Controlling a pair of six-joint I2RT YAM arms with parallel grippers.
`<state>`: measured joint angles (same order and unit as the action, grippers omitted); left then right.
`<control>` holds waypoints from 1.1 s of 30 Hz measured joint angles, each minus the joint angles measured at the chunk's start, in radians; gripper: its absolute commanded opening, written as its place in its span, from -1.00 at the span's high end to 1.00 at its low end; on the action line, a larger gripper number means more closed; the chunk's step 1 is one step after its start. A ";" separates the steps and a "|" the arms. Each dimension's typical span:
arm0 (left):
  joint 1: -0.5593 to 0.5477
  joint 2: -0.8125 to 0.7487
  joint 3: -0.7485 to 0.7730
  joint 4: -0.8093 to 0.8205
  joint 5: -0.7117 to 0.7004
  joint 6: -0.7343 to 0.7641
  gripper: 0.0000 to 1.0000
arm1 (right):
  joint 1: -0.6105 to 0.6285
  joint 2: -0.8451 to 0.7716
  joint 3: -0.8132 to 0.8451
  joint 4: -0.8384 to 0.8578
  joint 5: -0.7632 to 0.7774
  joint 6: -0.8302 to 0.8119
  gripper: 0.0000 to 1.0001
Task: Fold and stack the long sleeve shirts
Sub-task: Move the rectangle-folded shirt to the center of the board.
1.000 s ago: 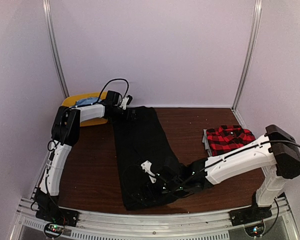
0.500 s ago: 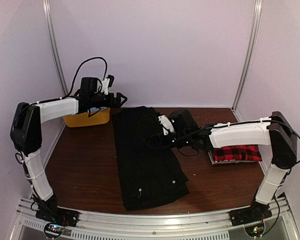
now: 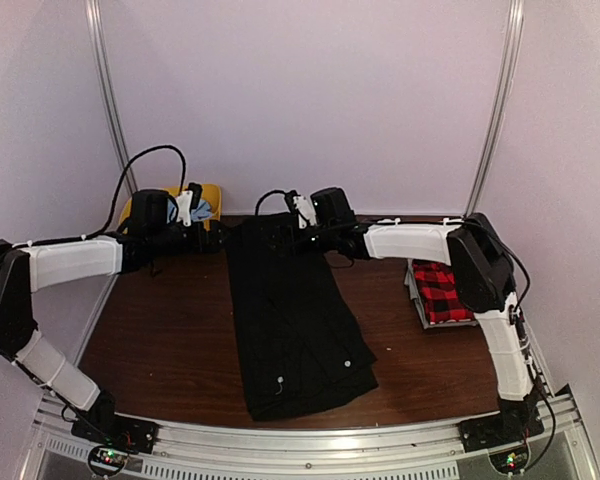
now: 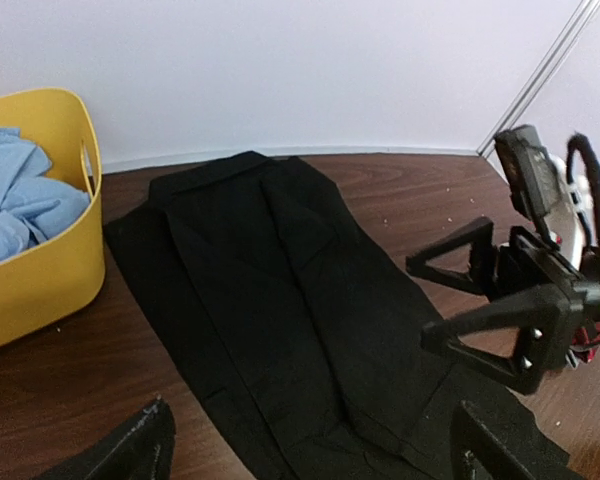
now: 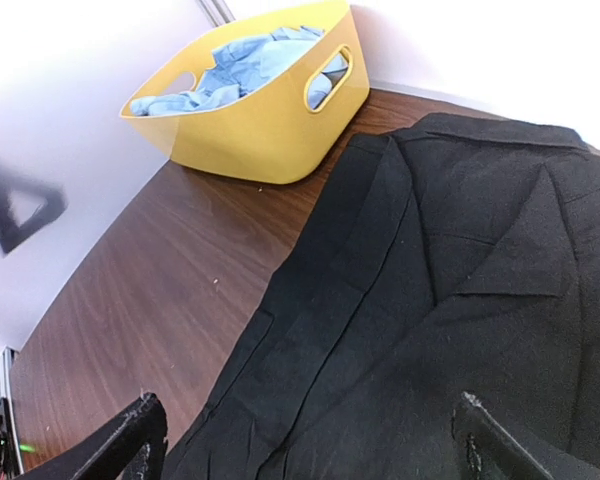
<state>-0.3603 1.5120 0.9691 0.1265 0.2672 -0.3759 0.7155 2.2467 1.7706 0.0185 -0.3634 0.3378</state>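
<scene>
The left gripper [image 3: 213, 238] hung wide open and empty just off the far left corner of the black shirt [image 3: 290, 310], and the right gripper [image 3: 278, 230], equally spread and holding nothing, hovered over the shirt's collar end near the table's [image 3: 170, 330] far edge. A second earlier the right one had been low over the shirt's near hem; it had since swung the whole length of the cloth, while the left had risen and come back down. The black shirt lay as a long narrow strip from far edge to near edge, probably ready for a crosswise fold. The folded plaid shirt [image 3: 442, 292] sat at the right edge, the yellow bin [image 3: 209, 191] in the far left corner.
</scene>
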 measured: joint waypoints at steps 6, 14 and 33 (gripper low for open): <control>-0.013 -0.069 -0.090 -0.008 -0.003 -0.020 -0.94 | -0.029 0.183 0.127 0.051 -0.035 0.091 -0.96; -0.046 -0.121 -0.175 -0.002 -0.005 -0.050 -0.94 | -0.065 0.341 0.244 0.097 -0.051 0.226 -0.94; -0.116 -0.121 -0.262 -0.001 -0.040 -0.079 -0.94 | -0.127 0.145 -0.100 0.193 0.185 0.430 -0.94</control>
<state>-0.4759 1.3914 0.7067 0.1257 0.2276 -0.4553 0.5884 2.3913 1.6703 0.2119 -0.1780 0.7677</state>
